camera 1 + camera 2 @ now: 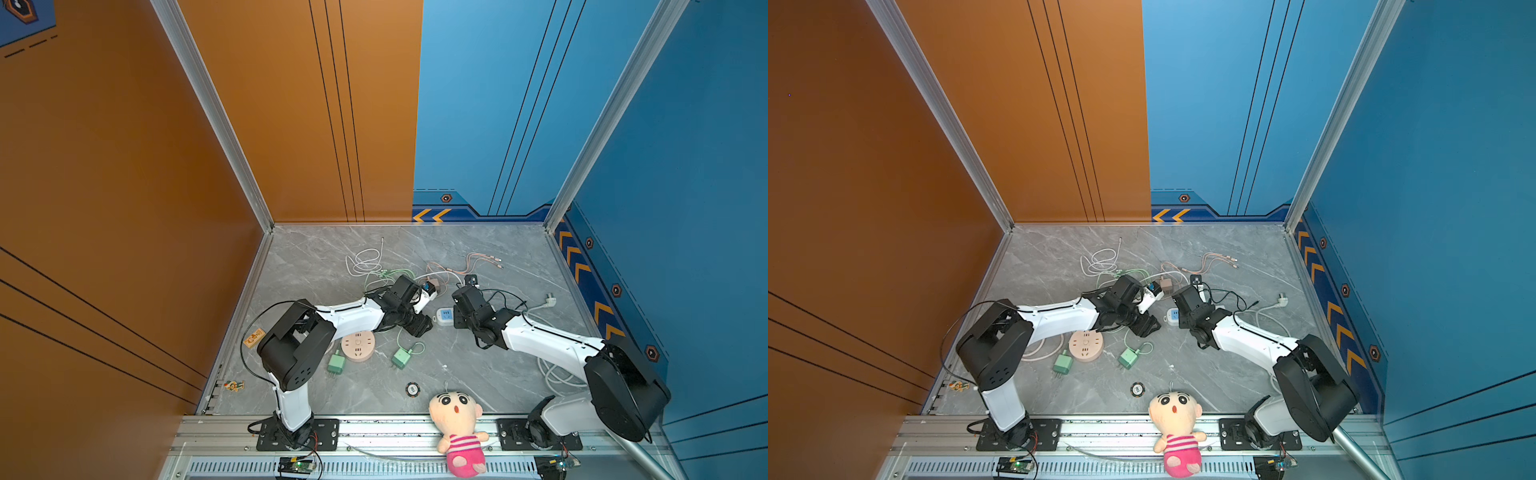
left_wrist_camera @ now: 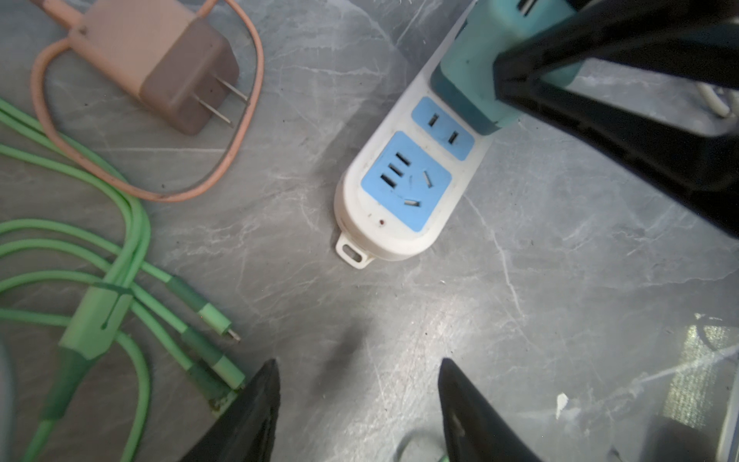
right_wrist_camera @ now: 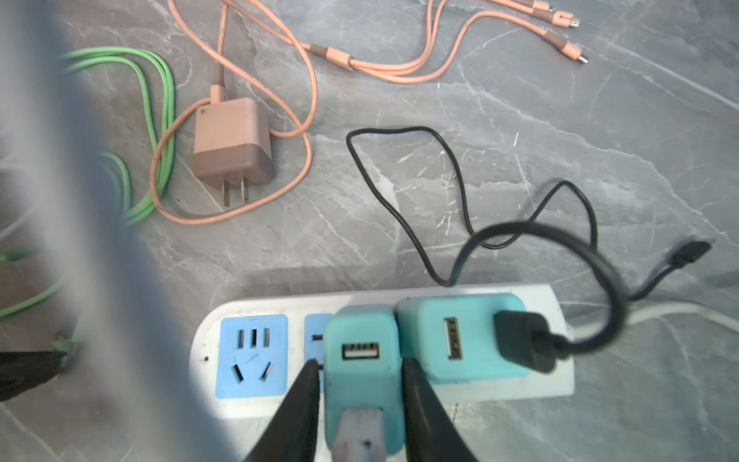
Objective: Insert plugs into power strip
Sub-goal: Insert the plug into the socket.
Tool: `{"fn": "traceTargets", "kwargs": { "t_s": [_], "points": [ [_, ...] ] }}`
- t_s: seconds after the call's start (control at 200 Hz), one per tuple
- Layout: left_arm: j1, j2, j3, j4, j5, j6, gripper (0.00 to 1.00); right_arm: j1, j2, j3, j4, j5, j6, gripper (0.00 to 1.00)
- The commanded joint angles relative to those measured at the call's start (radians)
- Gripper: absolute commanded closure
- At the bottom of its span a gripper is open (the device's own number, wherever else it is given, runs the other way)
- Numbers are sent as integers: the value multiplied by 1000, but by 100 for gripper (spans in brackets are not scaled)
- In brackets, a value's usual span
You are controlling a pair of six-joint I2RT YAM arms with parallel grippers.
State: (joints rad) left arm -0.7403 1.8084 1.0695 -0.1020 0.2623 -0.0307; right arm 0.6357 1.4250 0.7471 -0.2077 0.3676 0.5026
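Teal cube-shaped charger plug (image 3: 362, 360) stands upright in the long white power strip with blue sockets (image 3: 400, 296), USB port up, just beside a second teal plug (image 3: 460, 336). Right gripper (image 3: 360, 362) straddles it; whether it pinches is unclear. Left gripper (image 2: 356, 364) hangs wide, empty. Dusty pink-brown plug (image 3: 232, 140) lies flat nearby, prongs toward the strip, on the grey marble tabletop (image 1: 324, 249) below an orange wall (image 1: 124, 166) and a blue wall (image 1: 498, 104).

Grey marble tabletop (image 1: 299, 257), read from its middle: white power strip (image 1: 445, 316) close by at 3 o'clock, pink-brown plug (image 1: 435, 284) at 1, round pink socket (image 1: 358, 346) at 8 with a green plug (image 1: 336, 362) just beside it, second green plug (image 1: 400, 357) at 6.
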Motion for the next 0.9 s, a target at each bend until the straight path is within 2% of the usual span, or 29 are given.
{"fn": "traceTargets", "kwargs": {
  "t_s": [0.0, 0.105, 0.39, 0.566, 0.891],
  "points": [
    [-8, -15, 17, -33, -15, 0, 36, 12, -42, -13, -97, 8, 27, 55],
    [-13, -15, 23, -33, -18, 0, 36, 15, -61, -2, -100, 4, 9, 50],
    [-24, -20, 35, -47, -29, 2, 36, 35, -97, 43, -193, -4, 21, 50],
    [-28, -29, 48, -50, -22, 2, 36, 32, -208, 29, -231, 4, 32, 49],
    [-44, -64, 58, -56, 5, -1, 37, -80, -376, 39, -315, 4, -44, 47]
  ]
}}
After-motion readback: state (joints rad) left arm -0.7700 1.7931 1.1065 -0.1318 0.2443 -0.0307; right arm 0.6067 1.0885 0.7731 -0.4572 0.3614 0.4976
